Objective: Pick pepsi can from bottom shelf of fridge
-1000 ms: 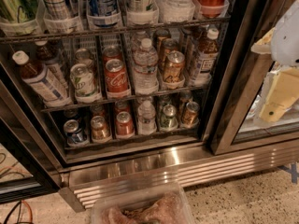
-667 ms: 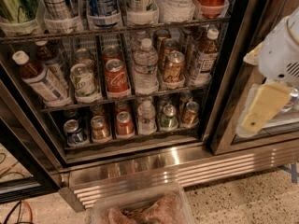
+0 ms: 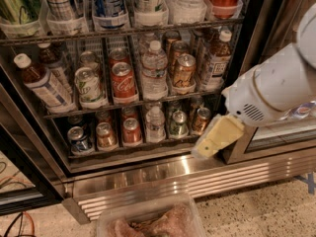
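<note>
The pepsi can [image 3: 79,140] is a small dark-blue can with a silver top. It stands upright in the leftmost lane of the bottom shelf [image 3: 129,150] of the fridge [image 3: 249,43], whose door is open. My gripper [image 3: 206,148] hangs from the white arm [image 3: 271,88] at the right. It is in front of the fridge's lower right corner, just outside the bottom shelf and far to the right of the pepsi can. It holds nothing that I can see.
Right of the pepsi can stand a gold-brown can [image 3: 105,135], a red cola can [image 3: 131,131], a water bottle [image 3: 155,124] and a green can [image 3: 177,124]. The ribbed steel grille [image 3: 197,180] runs below. A clear plastic tub [image 3: 148,220] is at the bottom edge.
The arm and gripper have swung in from the right edge, leftward and downward, to the fridge's lower right corner. The cans have not moved.
</note>
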You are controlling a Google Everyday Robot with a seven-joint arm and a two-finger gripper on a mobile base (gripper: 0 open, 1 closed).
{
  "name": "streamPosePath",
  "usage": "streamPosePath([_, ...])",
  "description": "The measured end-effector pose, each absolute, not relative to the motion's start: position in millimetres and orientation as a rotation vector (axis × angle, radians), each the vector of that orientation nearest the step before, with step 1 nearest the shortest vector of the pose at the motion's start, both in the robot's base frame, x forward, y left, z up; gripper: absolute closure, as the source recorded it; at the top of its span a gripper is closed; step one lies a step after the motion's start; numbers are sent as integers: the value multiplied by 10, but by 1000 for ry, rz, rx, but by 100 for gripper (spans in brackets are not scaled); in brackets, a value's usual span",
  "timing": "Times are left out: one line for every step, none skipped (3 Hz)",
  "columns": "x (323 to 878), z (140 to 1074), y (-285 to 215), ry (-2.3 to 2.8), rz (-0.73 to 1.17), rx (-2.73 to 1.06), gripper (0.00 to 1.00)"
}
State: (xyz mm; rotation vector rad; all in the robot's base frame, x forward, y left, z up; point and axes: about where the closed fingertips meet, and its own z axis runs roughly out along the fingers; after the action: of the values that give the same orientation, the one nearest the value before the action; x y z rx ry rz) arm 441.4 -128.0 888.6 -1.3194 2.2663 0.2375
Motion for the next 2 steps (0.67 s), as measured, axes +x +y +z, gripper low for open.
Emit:
streamPosePath([4466, 8738, -967, 2257, 398, -1279, 0])
streamPosePath([4465, 8738, -967, 2257, 398, -1279, 0])
